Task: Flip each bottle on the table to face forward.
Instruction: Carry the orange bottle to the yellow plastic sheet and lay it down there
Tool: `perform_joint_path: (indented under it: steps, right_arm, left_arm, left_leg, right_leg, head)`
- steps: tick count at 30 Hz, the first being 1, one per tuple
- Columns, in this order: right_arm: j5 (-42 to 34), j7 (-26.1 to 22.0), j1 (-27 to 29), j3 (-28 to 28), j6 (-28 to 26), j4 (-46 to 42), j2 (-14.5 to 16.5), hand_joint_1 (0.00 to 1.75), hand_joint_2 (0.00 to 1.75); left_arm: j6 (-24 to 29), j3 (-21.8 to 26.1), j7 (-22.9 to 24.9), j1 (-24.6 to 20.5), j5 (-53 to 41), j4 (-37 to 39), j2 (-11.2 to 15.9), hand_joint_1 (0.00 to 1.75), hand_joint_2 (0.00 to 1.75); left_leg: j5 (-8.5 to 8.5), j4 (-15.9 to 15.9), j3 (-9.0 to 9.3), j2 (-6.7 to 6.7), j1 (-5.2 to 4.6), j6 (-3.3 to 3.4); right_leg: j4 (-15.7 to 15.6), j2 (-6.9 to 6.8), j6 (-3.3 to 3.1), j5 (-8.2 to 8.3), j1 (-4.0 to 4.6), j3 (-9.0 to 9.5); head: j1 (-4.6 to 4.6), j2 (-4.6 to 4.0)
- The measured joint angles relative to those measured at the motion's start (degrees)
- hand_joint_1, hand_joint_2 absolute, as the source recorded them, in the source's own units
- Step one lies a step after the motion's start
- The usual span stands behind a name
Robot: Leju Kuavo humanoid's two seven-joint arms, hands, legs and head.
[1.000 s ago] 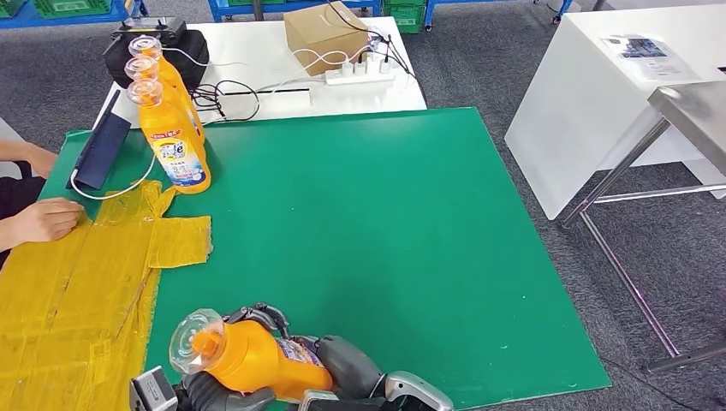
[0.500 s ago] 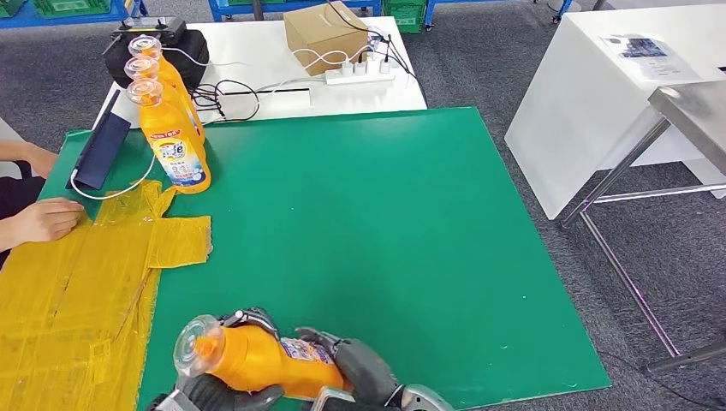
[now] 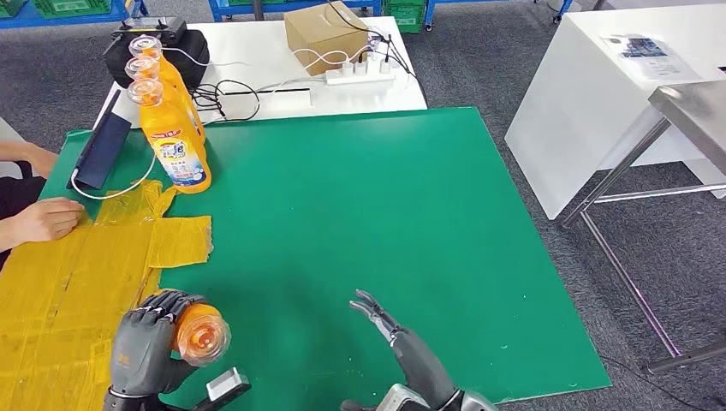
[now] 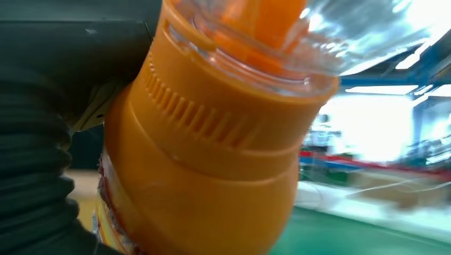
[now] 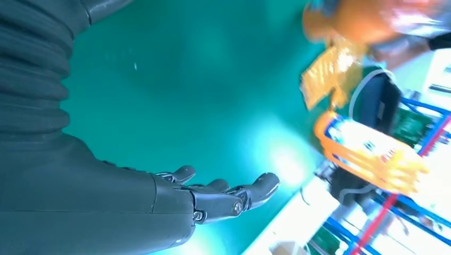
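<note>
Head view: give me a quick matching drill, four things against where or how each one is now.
1 left hand
2 right hand
3 three upright bottles
4 yellow sheet

a open, above the green mat
b far-left corner of the mat
c holds an orange bottle
d lies on the mat's left side

Pairs: 1-c, 2-a, 3-b, 4-d

The left hand (image 3: pixel 141 351) is gripping an orange bottle (image 3: pixel 201 334) at the green desk's (image 3: pixel 360 214) near edge, its cap facing the camera. The right hand (image 3: pixel 398 338) is hovering nearby, fingers spread, holding nothing. Three bottles (image 3: pixel 175 141) are standing in a row at the far left.
</note>
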Motion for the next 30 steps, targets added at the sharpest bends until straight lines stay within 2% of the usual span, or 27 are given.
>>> perform_joint_path:
  steps: [3,4,5,7,11,16,20,24,26,30]
  right_arm:
    - [0.35,-3.12,-0.52,-3.41,3.84,-2.35,-1.26,0.00,1.75]
    - [0.37,-3.78,-0.85,-4.73,5.63,-3.07,-1.43,0.00,1.75]
    - [0.39,-4.16,-1.17,-5.97,7.23,-3.63,-1.48,0.00,1.75]
    - [0.65,-4.70,-1.77,-8.04,9.48,-4.28,-1.37,0.00,1.75]
    - [1.29,-5.23,-2.87,-10.13,10.79,-4.41,-1.18,0.00,1.75]
    - [1.38,-5.30,-4.07,-10.84,11.32,-4.39,-0.89,0.00,1.75]
    - [1.40,-5.32,-4.51,-10.94,11.43,-4.35,-0.78,0.00,1.75]
    - [1.44,-5.33,-4.53,-10.98,11.43,-4.34,-0.72,0.00,1.75]
    - [1.61,-5.37,-4.51,-11.02,11.40,-4.31,-0.69,0.00,1.75]
    - [2.95,-5.67,-4.20,-11.50,10.75,-4.26,-0.58,0.00,1.75]
  left_arm:
    - [-1.83,-4.41,18.14,-3.01,-3.37,2.37,8.46,1.75,1.75]
    - [-3.27,-6.20,21.68,-4.12,-3.57,3.32,11.14,1.75,1.75]
    - [-4.72,-7.50,22.65,-4.97,-3.77,4.40,13.15,1.75,1.75]
    - [-7.26,-8.64,19.61,-6.20,-4.06,7.19,15.61,1.75,1.75]
    - [-10.97,-8.58,12.99,-8.68,-4.21,12.92,17.42,1.75,1.75]
    - [-13.51,-6.43,8.33,-11.77,-4.10,19.13,17.82,1.75,1.75]
    - [-13.95,-4.95,7.12,-13.42,-3.73,21.66,17.81,1.75,1.75]
    - [-13.91,-4.05,5.24,-14.03,-3.56,23.01,17.61,0.00,1.75]
    - [-13.64,-3.18,3.18,-14.05,-3.47,23.46,17.11,0.00,1.75]
    - [-12.74,-1.27,-0.15,-13.63,-2.33,23.40,15.20,0.00,0.00]
  left_leg:
    - [0.01,0.00,0.04,0.02,0.01,-0.02]
    - [0.02,-0.01,0.08,0.02,0.00,-0.02]
    - [0.02,-0.01,0.11,0.02,0.00,-0.03]
    - [0.05,-0.01,0.13,0.02,0.00,-0.04]
    - [0.07,-0.01,0.13,0.02,-0.01,-0.06]
    - [0.09,-0.01,0.13,-0.01,-0.02,-0.04]
    - [0.09,-0.01,0.13,-0.03,-0.02,-0.04]
    - [0.09,-0.01,0.13,-0.02,-0.02,-0.04]
    - [0.09,-0.01,0.14,-0.02,-0.02,-0.04]
    - [0.10,-0.01,0.15,-0.03,-0.03,-0.03]
  right_leg:
    - [0.11,0.00,-0.01,0.00,0.01,0.00]
    - [0.15,0.00,-0.01,0.00,0.00,0.02]
    - [0.17,0.00,-0.01,0.00,0.00,0.03]
    - [0.20,0.01,-0.01,0.00,0.00,0.03]
    - [0.20,0.01,-0.02,0.00,-0.01,0.05]
    - [0.21,0.00,-0.02,0.00,-0.02,0.07]
    - [0.21,0.00,-0.02,0.00,-0.02,0.09]
    - [0.21,0.00,-0.02,0.00,-0.02,0.08]
    - [0.21,-0.01,-0.02,0.00,-0.02,0.09]
    - [0.20,-0.03,-0.01,0.00,-0.03,0.11]
  head:
    - [-0.01,0.00]
    - [-0.03,0.00]
    - [-0.02,0.00]
    - [-0.01,0.00]
    - [0.01,0.00]
    - [0.01,0.00]
    - [0.00,0.00]
    - [-0.01,0.00]
    - [-0.01,0.00]
    - [0.01,0.00]
